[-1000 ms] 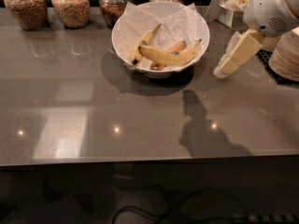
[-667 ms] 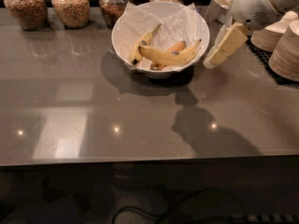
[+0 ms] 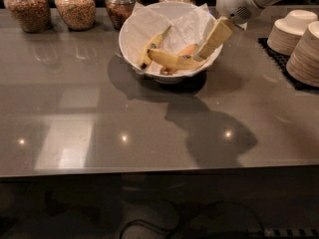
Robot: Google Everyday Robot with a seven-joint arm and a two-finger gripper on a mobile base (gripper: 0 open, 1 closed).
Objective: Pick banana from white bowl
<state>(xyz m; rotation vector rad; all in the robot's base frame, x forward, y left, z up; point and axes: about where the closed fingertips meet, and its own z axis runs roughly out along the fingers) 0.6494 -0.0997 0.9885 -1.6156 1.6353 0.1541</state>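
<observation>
The banana (image 3: 172, 60) lies curved along the front of the white bowl (image 3: 130, 34), near the table's (image 3: 99, 113) back edge. The gripper (image 3: 202, 53) dips over the bowl's right rim to the banana's right end; it is open and not gripping. Jars (image 3: 75, 6) line the back, stacked bowls (image 3: 291, 31) stand to the right, and broad table stretches in front.

- Dim, warm light overall; it falls from above, and three small bright spots glint on the glossy grey counter (image 3: 75, 73) near its front edge; a pale rectangular sheen lies at front left
- The white bowl (image 3: 124, 44) and its paper lining are the brightest area, nearly washed out; the banana (image 3: 172, 59) inside is evenly lit
- The gripper (image 3: 204, 51), pale cream in the light, reaches into the bowl's right side at the banana's end
- A dark shadow rings the bowl's base; a broad arm-shaped shadow spreads front right
- The jars (image 3: 75, 6) at the back sit in shade; below the counter edge all is near black
</observation>
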